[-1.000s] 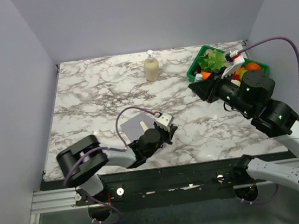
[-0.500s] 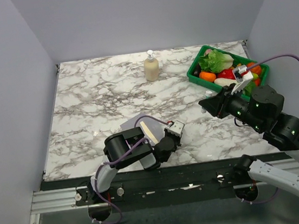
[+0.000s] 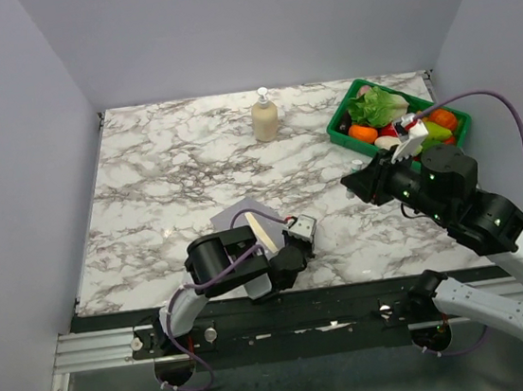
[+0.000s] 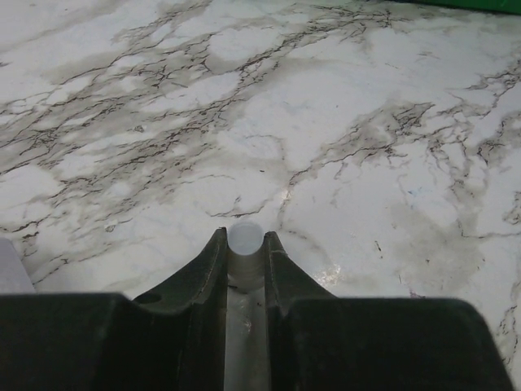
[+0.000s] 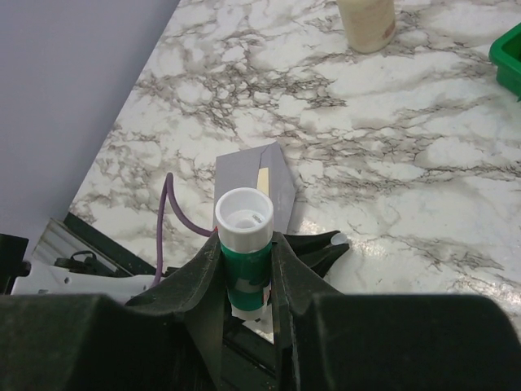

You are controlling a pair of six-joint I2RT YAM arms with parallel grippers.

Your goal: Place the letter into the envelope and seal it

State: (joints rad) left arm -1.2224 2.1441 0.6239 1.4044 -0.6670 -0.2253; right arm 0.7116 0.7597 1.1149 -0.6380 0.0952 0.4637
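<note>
Near the front edge of the tabletop [image 3: 173, 178], left of centre: envelope [image 3: 229, 220], grey, flat, its near part covered by the folded left arm.

Letter [image 3: 265, 229]: only a narrow cream strip shows. It lies at the envelope's right side and runs from far-left to near-right in the overhead view. Most of it seems tucked inside.

Flap: I cannot make out whether it is folded over.

Left jaws: just beside the envelope's right edge, pointing away from it across bare marble. They are nearly together, with a small whitish round piece [image 4: 244, 238] between them. Gripped or not, I cannot tell.

Right jaws: clamped on a green glue stick [image 5: 244, 244], white end outward, held above the tabletop well to the right of the envelope. The envelope lies to their left and toward the bases.

Nearer arm: left. The right arm carries what sealing appears to need.
</note>
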